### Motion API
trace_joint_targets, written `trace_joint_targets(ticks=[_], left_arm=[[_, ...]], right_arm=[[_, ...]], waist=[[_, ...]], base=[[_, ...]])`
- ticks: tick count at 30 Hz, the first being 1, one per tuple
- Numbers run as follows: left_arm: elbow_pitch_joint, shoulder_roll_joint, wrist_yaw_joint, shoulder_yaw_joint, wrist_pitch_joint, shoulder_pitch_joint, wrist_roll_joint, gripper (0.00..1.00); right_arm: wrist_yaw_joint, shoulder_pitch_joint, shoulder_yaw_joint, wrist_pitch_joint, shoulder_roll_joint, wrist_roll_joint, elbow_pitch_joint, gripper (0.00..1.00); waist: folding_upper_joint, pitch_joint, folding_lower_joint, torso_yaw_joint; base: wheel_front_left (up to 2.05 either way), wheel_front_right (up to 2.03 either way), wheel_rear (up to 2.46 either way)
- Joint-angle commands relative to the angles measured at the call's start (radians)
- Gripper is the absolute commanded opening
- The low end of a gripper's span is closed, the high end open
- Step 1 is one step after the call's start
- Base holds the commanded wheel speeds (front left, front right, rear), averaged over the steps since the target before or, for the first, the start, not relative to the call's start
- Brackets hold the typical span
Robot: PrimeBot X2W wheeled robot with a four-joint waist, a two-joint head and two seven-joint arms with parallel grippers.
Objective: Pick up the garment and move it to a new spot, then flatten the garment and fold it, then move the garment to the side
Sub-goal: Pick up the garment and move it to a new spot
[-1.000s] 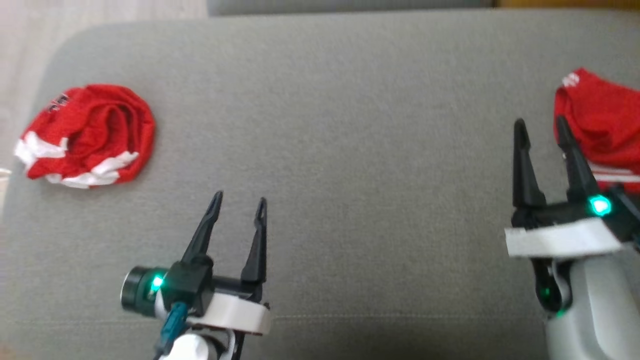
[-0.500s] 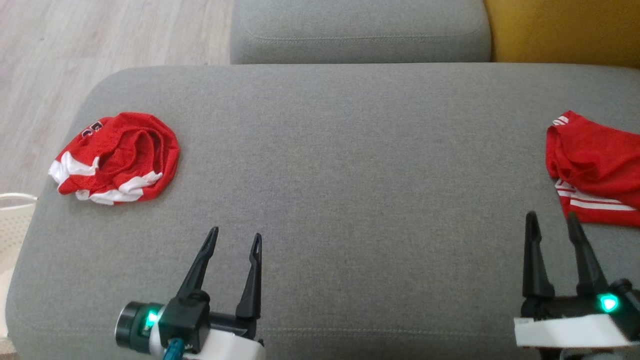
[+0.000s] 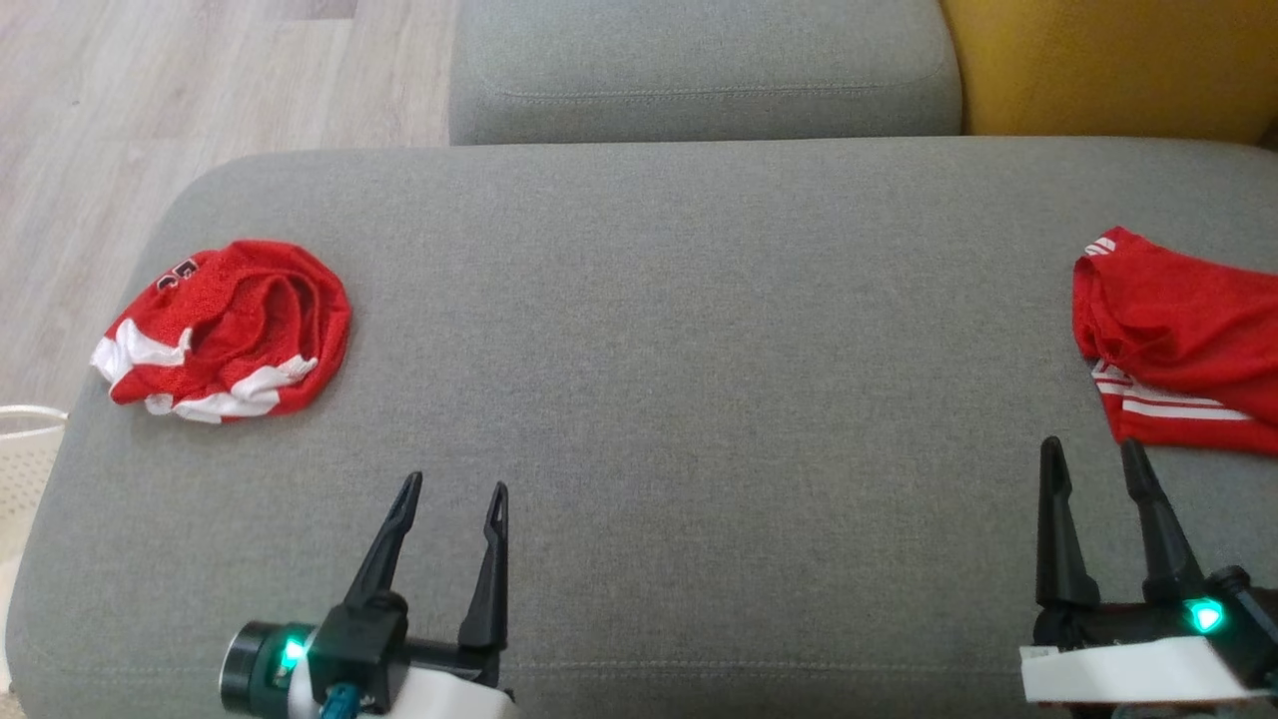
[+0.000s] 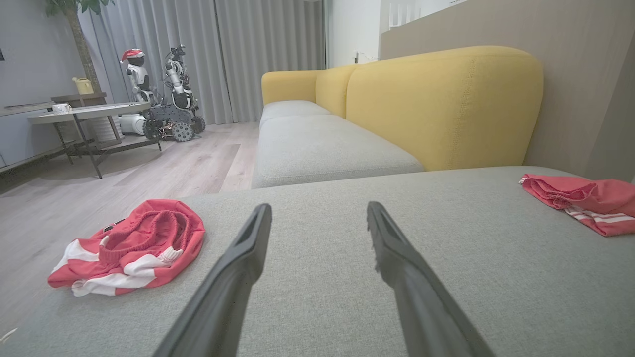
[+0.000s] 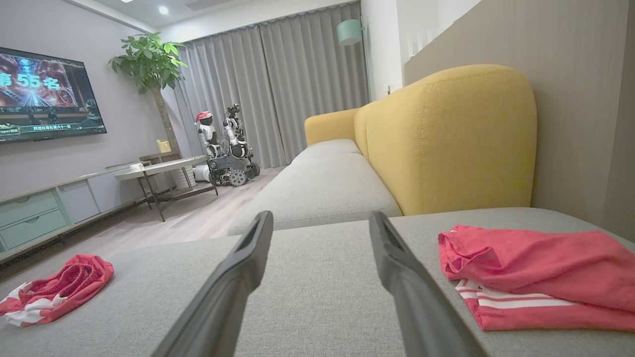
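A crumpled red garment with white bands (image 3: 230, 330) lies in a heap near the left end of the grey cushion (image 3: 699, 350); the wrist views show it too (image 4: 129, 245) (image 5: 54, 287). A second red garment with white stripes (image 3: 1178, 340) lies flatter at the right end (image 4: 585, 198) (image 5: 536, 267). My left gripper (image 3: 453, 486) stands open and empty over the cushion's front, right of and nearer than the heap (image 4: 318, 207). My right gripper (image 3: 1089, 446) is open and empty, its tips just short of the striped garment's near edge (image 5: 320, 215).
Beyond the cushion sit another grey seat cushion (image 3: 699, 60) and the yellow sofa back (image 3: 1108, 60). Wooden floor (image 3: 120, 120) lies off the left edge, with a white basket (image 3: 25, 439) beside it. A low table (image 4: 89, 111) and another robot (image 4: 173, 94) stand far across the room.
The head camera has shifted, so the whole picture slid down. Both grippers drew back toward me; the right one no longer overlaps the striped garment. Both stay open.
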Motion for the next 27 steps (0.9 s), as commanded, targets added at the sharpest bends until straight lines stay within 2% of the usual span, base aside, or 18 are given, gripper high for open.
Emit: trace_joint_targets(ticks=[1,12,17,20,27], left_arm=[[-0.029,0.000,0.003,0.036,-0.005,-0.030,-0.003,1.00],[-0.021,-0.004,-0.002,0.044,-0.005,-0.027,0.001,1.00],[-0.032,-0.005,0.003,0.046,-0.005,-0.035,0.012,1.00],[-0.044,-0.005,0.010,0.046,-0.005,-0.040,0.016,1.00],[-0.082,-0.006,0.030,0.051,-0.005,-0.045,0.018,1.00]], right_arm=[[0.006,-0.021,0.024,-0.008,-0.003,-0.011,-0.032,1.00],[0.006,-0.013,0.030,-0.008,-0.004,-0.015,-0.021,1.00],[0.006,-0.015,0.057,-0.008,-0.006,-0.019,-0.013,1.00],[0.006,-0.017,0.082,-0.008,-0.006,-0.018,-0.003,1.00],[0.006,-0.020,0.143,-0.008,-0.005,-0.003,0.022,1.00]], waist=[[-0.0001,-0.001,0.0001,0.000],[-0.0001,-0.009,0.0001,0.008],[-0.0001,-0.006,0.0001,0.033],[-0.0001,-0.006,0.0001,0.067],[-0.0001,-0.013,0.0001,0.209]], base=[[0.00,0.00,0.00],[0.00,0.00,0.00],[0.00,0.00,0.00],[0.00,0.00,0.00],[0.00,0.00,0.00]])
